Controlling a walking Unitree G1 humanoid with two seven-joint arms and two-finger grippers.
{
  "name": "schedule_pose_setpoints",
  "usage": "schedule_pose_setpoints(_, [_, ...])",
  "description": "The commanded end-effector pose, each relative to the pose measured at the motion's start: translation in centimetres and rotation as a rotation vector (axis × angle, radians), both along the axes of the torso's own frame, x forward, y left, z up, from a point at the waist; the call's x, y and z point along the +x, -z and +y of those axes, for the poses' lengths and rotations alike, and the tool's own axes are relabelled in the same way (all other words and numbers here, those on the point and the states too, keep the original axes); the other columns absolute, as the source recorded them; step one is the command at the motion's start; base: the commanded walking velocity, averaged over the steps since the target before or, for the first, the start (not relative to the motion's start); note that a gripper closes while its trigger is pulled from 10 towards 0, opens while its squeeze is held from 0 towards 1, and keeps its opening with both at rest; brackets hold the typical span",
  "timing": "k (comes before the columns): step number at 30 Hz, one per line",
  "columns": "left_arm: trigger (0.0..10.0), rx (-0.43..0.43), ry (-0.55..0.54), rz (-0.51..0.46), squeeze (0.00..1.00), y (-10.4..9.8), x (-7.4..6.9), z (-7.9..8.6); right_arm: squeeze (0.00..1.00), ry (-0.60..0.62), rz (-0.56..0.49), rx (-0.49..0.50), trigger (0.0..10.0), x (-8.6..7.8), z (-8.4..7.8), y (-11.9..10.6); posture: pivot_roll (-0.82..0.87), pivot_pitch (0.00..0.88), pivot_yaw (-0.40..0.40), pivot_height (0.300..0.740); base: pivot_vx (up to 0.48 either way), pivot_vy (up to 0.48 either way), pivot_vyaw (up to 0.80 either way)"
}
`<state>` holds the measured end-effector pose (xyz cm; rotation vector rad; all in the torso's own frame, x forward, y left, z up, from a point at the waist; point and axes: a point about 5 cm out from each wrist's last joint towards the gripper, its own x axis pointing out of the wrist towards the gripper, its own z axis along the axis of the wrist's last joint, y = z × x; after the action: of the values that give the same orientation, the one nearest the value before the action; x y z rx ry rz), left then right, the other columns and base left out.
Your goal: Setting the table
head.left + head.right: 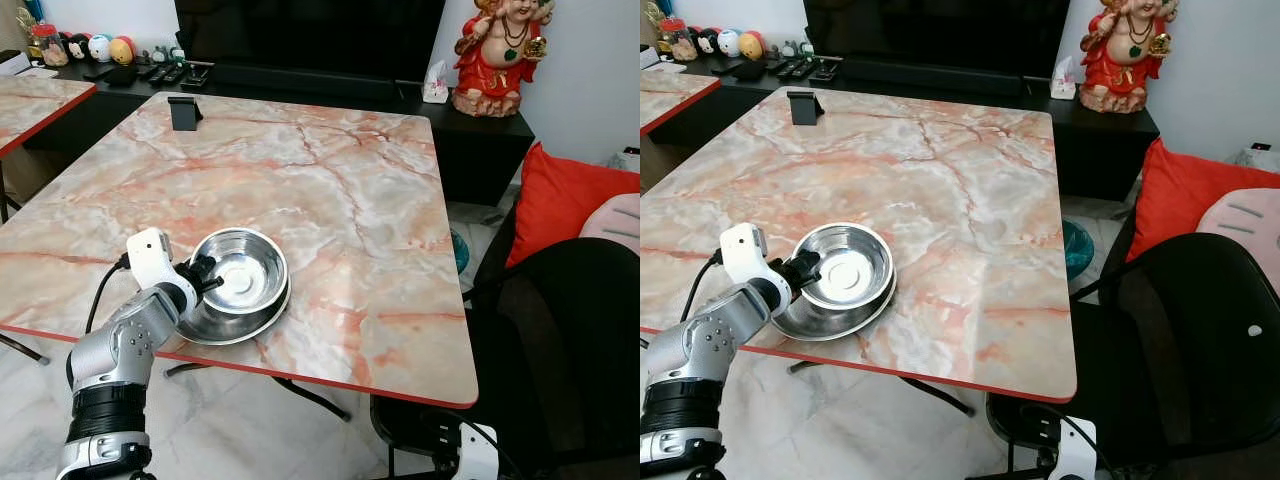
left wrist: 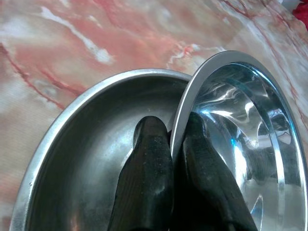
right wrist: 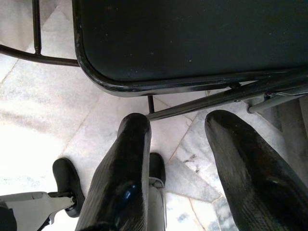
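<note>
Near the table's (image 1: 400, 330) near left edge, a tilted bowl's (image 1: 240, 270) rim is pinched by the left gripper (image 2: 174, 144) over a second bowl (image 2: 86, 159); the right gripper (image 3: 178, 159) hangs released beside the chair (image 3: 192, 33).

- Your left arm (image 1: 125, 345) was silver with a black ribbed cuff, white wrist housing and black cable.
- Your right gripper (image 3: 180, 168) had two long black textured fingers.

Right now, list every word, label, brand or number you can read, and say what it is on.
None can be read.
The bowls the left tool pinches: plain steel, no mark.
The tissue box on the black cabinet: any print is too small.
The statue: no lettering visible.
</note>
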<state>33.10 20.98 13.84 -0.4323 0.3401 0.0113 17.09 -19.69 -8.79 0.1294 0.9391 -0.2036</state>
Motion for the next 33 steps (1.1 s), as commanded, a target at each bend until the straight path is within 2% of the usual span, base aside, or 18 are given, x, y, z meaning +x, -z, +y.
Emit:
schedule_pose_setpoints(1, [10.0, 0.013, -0.009, 0.002, 0.00, -0.32, 0.11, 0.11, 0.00, 0.011, 0.005, 0.004, 10.0, 0.03, -0.18, -0.02, 0.06, 0.000, -0.046, 0.740, 0.000, 0.000, 0.00])
schedule_pose_setpoints(12, [10.0, 0.039, 0.025, 0.063, 0.00, 0.36, -0.22, -0.36, 0.00, 0.012, 0.005, 0.004, 10.0, 0.05, -0.21, -0.03, 0.06, 0.000, -0.046, 0.740, 0.000, 0.000, 0.00])
schedule_pose_setpoints(13, [10.0, 0.043, 0.023, 0.066, 0.34, 0.40, -0.26, -0.32, 0.00, 0.011, 0.005, 0.004, 10.0, 0.05, -0.21, -0.03, 0.06, 0.000, -0.046, 0.740, 0.000, 0.000, 0.00])
schedule_pose_setpoints(14, [10.0, 0.047, 0.019, 0.070, 0.63, 0.42, -0.31, -0.26, 0.00, 0.009, 0.005, 0.004, 10.0, 0.07, -0.22, -0.04, 0.06, 0.000, -0.049, 0.740, 0.000, 0.000, 0.00])
schedule_pose_setpoints(16, [10.0, 0.048, 0.019, 0.069, 0.64, 0.40, -0.31, -0.25, 0.00, 0.009, 0.005, 0.005, 10.0, 0.07, -0.23, -0.04, 0.06, 0.000, -0.049, 0.740, 0.000, 0.000, 0.00])
schedule_pose_setpoints(17, [10.0, 0.044, 0.018, 0.070, 0.73, 0.43, -0.31, -0.26, 0.00, 0.010, 0.004, 0.005, 10.0, 0.08, -0.23, -0.05, 0.06, 0.000, -0.049, 0.740, 0.000, 0.000, 0.00])
schedule_pose_setpoints(25, [10.0, 0.067, 0.021, 0.076, 0.65, 0.44, -0.29, -0.23, 0.00, 0.012, 0.002, 0.006, 10.0, 0.11, -0.24, -0.06, 0.06, 0.000, -0.048, 0.740, 0.000, 0.000, 0.00])
schedule_pose_setpoints(27, [10.0, 0.075, 0.017, 0.076, 0.54, 0.40, -0.25, -0.12, 0.00, 0.013, 0.002, 0.006, 10.0, 0.11, -0.24, -0.06, 0.06, 0.000, -0.049, 0.740, 0.000, 0.000, 0.00])
schedule_pose_setpoints(28, [10.0, 0.075, 0.017, 0.076, 0.54, 0.40, -0.25, -0.12, 0.00, 0.013, 0.002, 0.006, 10.0, 0.11, -0.24, -0.06, 0.06, 0.000, -0.049, 0.740, 0.000, 0.000, 0.00])
schedule_pose_setpoints(31, [10.0, 0.111, -0.001, 0.067, 0.44, 0.03, -0.18, 0.41, 0.00, 0.012, 0.002, 0.007, 10.0, 0.11, -0.24, -0.07, 0.06, 0.000, -0.049, 0.740, 0.000, 0.000, 0.00])
schedule_pose_setpoints(33, [10.0, 0.121, -0.006, 0.064, 0.44, -0.07, -0.16, 0.54, 0.00, 0.012, 0.002, 0.007, 10.0, 0.11, -0.23, -0.07, 0.06, 0.000, -0.049, 0.740, 0.000, 0.000, 0.00])
